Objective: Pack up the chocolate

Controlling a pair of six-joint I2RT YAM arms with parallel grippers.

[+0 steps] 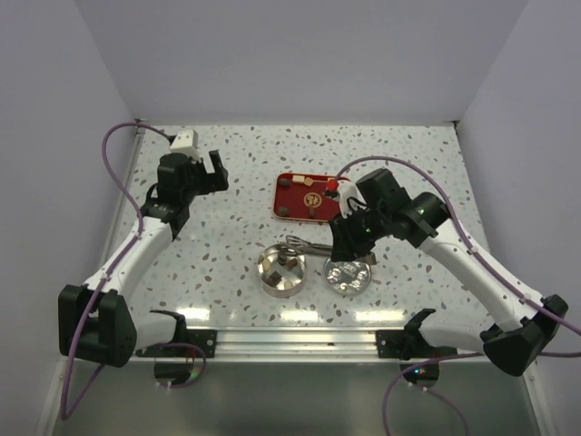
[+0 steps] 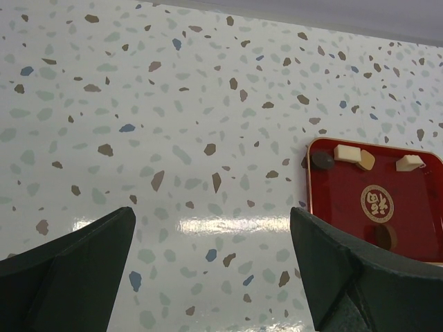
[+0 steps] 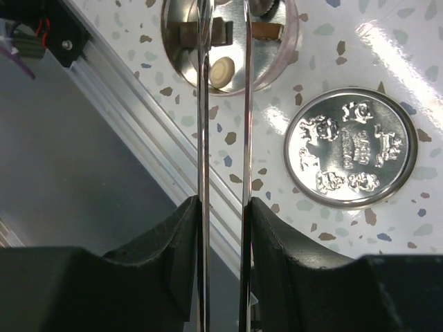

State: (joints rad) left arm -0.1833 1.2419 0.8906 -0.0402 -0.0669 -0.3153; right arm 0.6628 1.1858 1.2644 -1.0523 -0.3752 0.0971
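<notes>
- The right end effector [image 1: 340,238] is clenched on a pair of metal tongs [image 1: 300,243]. Their long axis runs from the fingers toward the round tin [image 1: 281,291], with the tips over its opening.
- The chocolate is split between two places. Some pieces lie in the tin, among them a cream round piece [image 3: 223,71], and the rest sit on the red tray [image 1: 304,214].
- The coming move is judged to turn on the tray's bearing. The tray lies off to the far side of the tongs' axis, not ahead of the tips, so the tongs would have to be swung round to it.
- The right end effector is found just beside the tray's near right corner. The left end effector [image 1: 216,174] hangs released, jaws wide, well apart to the tray's left.
- The tray's pieces are shown in the left wrist view and the top external view — a dark round one [image 2: 322,160] and several cream ones along one edge.
- The tin's contents and the embossed lid [image 3: 351,155] beside it on the counter [image 1: 227,236] are shown close only in the right wrist view. The tongs' tips are cut off there, so whether a piece is gripped cannot be told.
</notes>
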